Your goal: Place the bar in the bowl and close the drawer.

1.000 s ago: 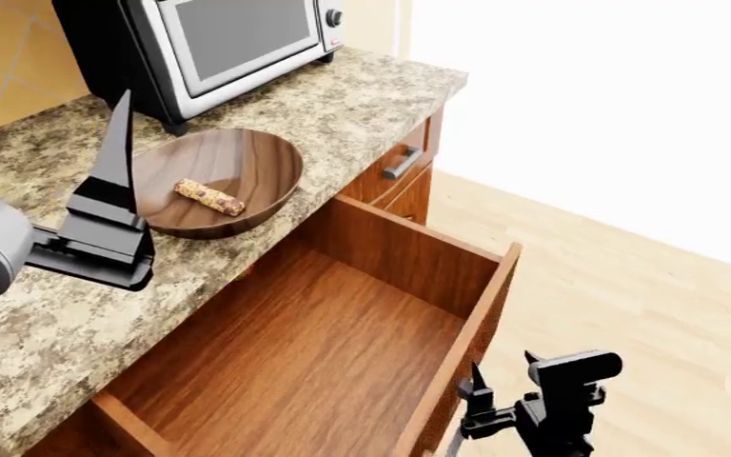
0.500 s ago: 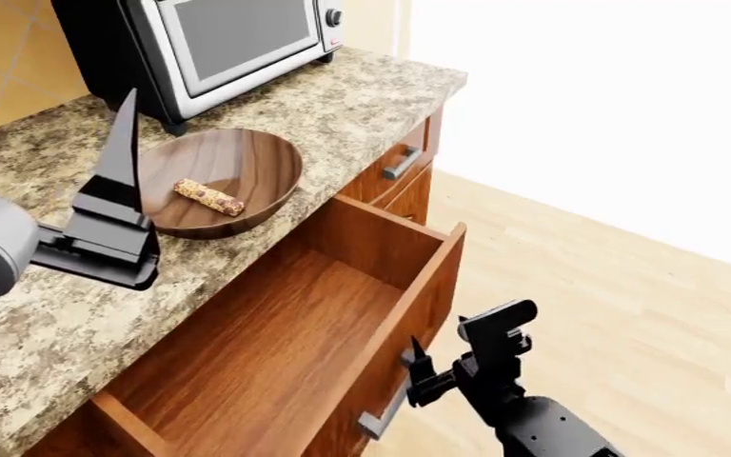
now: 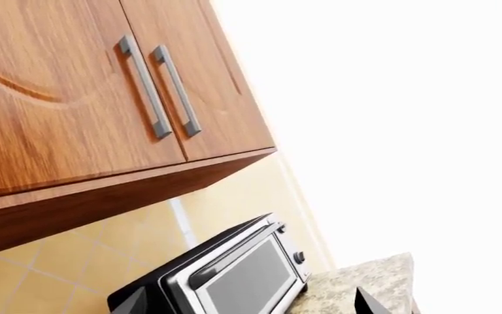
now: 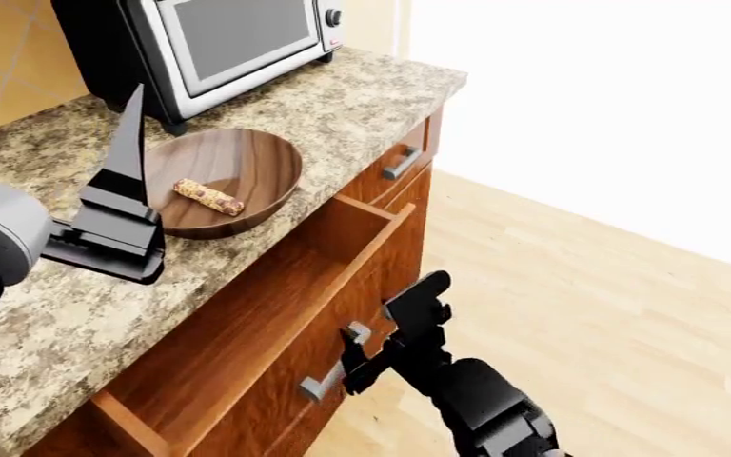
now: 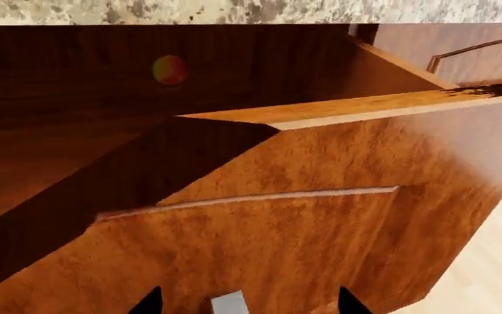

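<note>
Drawer (image 4: 264, 343) partly open, reddish-brown wood, plain wood interior; its front panel runs diagonally below the table (image 4: 340, 105) edge, a strip of interior still exposed between them. Open light-wood floor (image 4: 620, 305) to the right of the drawer front, clear room there.

Right claw (image 4: 368, 354) sits at the drawer front by the silver bar handle (image 4: 330, 367), fingers spread either side of the handle in the right wrist view (image 5: 230, 303), not gripping. A small round green-red fruit (image 5: 170, 69) shows far back in the drawer.

Bar (image 4: 209, 197) lies flat inside the bowl (image 4: 258, 152), long axis running diagonally, tan-brown, speckled, far shorter than the bowl is wide. Bowl is shallow dark wood with grain, on the speckled granite table near its front edge, just in front of the toaster oven (image 4: 213, 43).

Left claw (image 4: 118, 205) hovers beside the bowl's left rim, holding nothing; cannot tell how wide it's set. Its wrist view shows upper cabinet doors (image 3: 102, 85).
</note>
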Available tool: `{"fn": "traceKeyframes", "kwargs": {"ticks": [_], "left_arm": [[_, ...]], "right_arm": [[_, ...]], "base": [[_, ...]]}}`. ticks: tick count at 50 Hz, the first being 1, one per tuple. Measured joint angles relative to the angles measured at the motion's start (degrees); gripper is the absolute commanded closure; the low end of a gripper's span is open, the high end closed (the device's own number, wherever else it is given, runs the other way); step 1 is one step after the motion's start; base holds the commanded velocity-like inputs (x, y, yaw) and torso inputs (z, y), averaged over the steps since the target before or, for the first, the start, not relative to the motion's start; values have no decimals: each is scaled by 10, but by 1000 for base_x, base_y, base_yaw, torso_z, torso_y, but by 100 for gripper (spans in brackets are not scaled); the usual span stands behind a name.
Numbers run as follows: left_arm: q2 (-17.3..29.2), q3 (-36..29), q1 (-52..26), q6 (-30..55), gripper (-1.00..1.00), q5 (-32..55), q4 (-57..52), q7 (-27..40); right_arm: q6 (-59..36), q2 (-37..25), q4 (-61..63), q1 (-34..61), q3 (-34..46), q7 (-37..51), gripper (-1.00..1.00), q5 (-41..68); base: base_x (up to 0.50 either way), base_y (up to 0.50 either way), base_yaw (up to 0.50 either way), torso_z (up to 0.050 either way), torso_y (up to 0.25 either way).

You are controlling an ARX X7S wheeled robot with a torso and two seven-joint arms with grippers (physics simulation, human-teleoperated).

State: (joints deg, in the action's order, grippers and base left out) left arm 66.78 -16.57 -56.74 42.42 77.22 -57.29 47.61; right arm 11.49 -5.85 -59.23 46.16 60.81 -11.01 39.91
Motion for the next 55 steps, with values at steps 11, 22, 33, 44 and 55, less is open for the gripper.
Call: {"fn": "traceKeyframes", "kwargs": {"ticks": [11, 22, 33, 44, 55], "left_arm": [[8, 4, 5, -6, -100, 3, -3, 3], [-11, -4, 22, -19, -100, -21, 4, -9], [-57, -33, 8, -9, -100, -48, 21, -32], [-129, -75, -2, -13, -100, -89, 61, -75], [-222, -131, 8, -49, -100, -158, 145, -155]], "right_arm": [[34, 33, -38, 24, 99, -11, -100, 81], [68, -132, 219, 4, 124, 214, -100, 115], [105, -302, 460, -36, 101, 438, -100, 104], [157, -414, 608, -89, 57, 632, -100, 68], [170, -473, 698, -117, 23, 774, -100, 25]], "base": [[0, 0, 0, 0, 0], [0, 0, 0, 0, 0], [0, 0, 0, 0, 0], [0, 0, 0, 0, 0], [0, 0, 0, 0, 0]]}}
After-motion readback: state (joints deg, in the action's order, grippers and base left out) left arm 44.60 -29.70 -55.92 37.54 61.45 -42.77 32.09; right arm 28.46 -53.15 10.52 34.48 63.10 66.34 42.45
